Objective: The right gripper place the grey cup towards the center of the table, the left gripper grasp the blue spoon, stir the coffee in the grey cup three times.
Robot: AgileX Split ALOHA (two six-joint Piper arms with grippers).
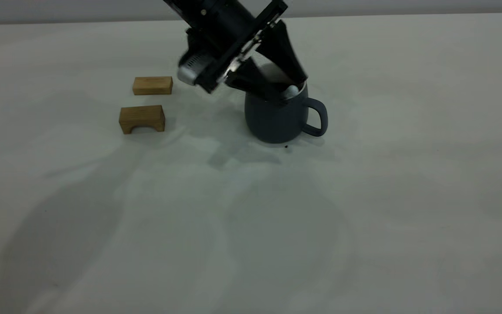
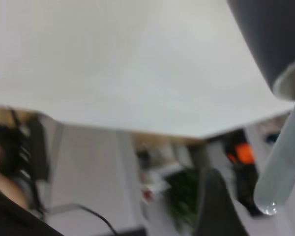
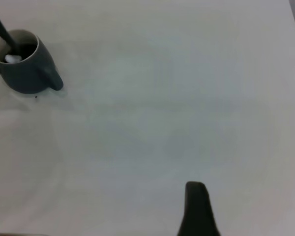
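My left claw (image 1: pixel 292 89) reaches down at a slant over the mouth of the grey cup (image 1: pixel 277 115), its fingers opening beside the blue spoon (image 1: pixel 292 90), whose pale handle end shows at the rim. The cup stands upright near the middle of the surface (image 1: pixel 364 209), handle pointing toward my right side, a tiny dark speck (image 1: pixel 286 147) just in front of it. Two wooden blocks (image 1: pixel 143 118) lie close together on the cup's left. My right claw (image 3: pixel 196 209) hangs far from the cup; it is open.
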